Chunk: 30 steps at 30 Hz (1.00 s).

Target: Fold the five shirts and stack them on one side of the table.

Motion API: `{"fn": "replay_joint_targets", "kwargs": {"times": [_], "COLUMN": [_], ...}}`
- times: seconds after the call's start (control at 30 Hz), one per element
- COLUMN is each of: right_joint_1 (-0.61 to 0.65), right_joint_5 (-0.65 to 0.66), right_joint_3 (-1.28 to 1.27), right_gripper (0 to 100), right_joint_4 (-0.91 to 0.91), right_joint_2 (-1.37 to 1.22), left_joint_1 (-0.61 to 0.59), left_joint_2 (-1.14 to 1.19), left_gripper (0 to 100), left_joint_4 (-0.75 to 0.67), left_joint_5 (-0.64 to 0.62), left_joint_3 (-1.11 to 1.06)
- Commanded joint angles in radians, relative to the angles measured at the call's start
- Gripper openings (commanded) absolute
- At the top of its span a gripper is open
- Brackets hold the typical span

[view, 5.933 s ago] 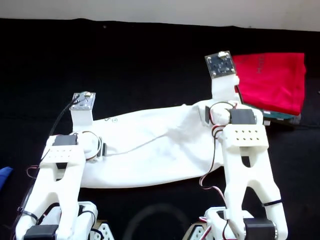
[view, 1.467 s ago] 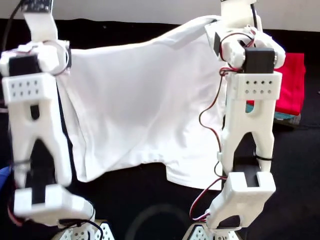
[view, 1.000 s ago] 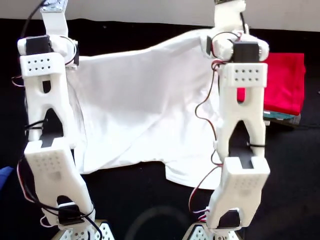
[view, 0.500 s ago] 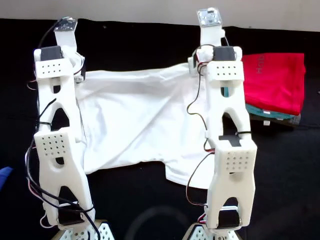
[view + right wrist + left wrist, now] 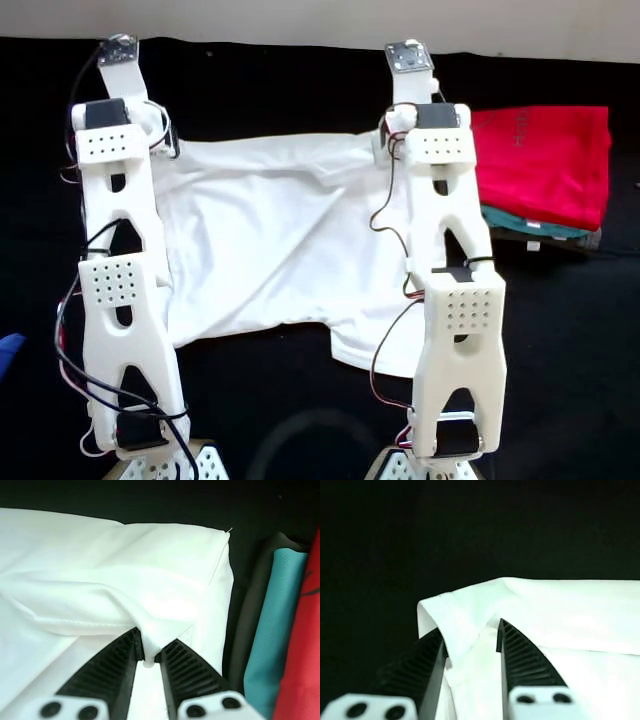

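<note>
A: Lowered since approx. a sec ago: white shirt (image 5: pixel 270 250), then hung up high btw. both arms, is now laid out on the bench (image 5: pixel 300 90), w/ both arms stretched far fwd.

B: Noted. Pincer status?

A: right pincer (image 5: pixel 149 646) is pressed tight on a bunched fold at the shirt's far corner, next to the stack. left pincer (image 5: pixel 470 630) is set at the other far corner w/ cloth in it. Gripped or let go: let go.

B: Shirt position?

A: Mid-bench, spread btw. the arms. Far hem is held at one corner; near hem lies loose and uneven, w/ one flap sticking out toward the arm bases. Not yet folded.

B: Progress?

A: Est. a bit past halfway. A folded stack is seen on the robot's right side of the bench: red shirt (image 5: pixel 545 160) on top, teal shirt (image 5: pixel 530 222) under it, dark layer (image 5: pixel 250 615) at the bottom. So 3 are judged done. The white one is in hand, w/ folding + stacking left.

B: Count?

A: 1 white, 1 red, 1 teal, 1 dark = 4 seen. 1 blue scrap (image 5: pixel 8 352) is seen at the left edge; poss. the 5th, can't be confirmed. 2 arms, 2 pincers.
</note>
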<state>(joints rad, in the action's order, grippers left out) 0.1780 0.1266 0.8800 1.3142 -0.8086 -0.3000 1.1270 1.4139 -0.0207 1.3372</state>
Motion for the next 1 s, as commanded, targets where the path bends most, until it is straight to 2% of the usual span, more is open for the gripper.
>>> {"fn": "replay_joint_targets", "kwargs": {"times": [0.0,0.17,0.33,0.5,0.7,0.87,0.97], "right_joint_1": [-0.001,0.001,0.001,0.001,0.001,0.001,0.001], "right_joint_5": [-0.008,-0.008,-0.008,-0.008,-0.008,-0.008,-0.008], "right_joint_3": [0.018,0.018,0.018,0.018,0.019,0.019,0.019], "right_gripper": [0.6,0.6,0.6,0.6,0.6,0.6,0.6], "right_joint_4": [-0.005,-0.005,-0.005,-0.005,-0.005,-0.005,-0.005], "right_joint_2": [0.015,0.015,0.015,0.015,0.015,0.015,0.015], "left_joint_1": [-0.015,-0.027,-0.036,-0.038,-0.038,-0.038,-0.033], "left_joint_2": [-0.012,-0.007,-0.005,-0.005,-0.005,-0.012,-0.013], "left_gripper": [14,14,14,14,14,13,1], "left_joint_4": [0.048,0.150,0.146,0.092,-0.044,-0.051,-0.052], "left_joint_5": [-0.014,-0.011,-0.009,-0.009,-0.011,-0.015,-0.015], "left_joint_3": [0.107,0.171,0.084,-0.018,-0.168,-0.179,-0.111]}}
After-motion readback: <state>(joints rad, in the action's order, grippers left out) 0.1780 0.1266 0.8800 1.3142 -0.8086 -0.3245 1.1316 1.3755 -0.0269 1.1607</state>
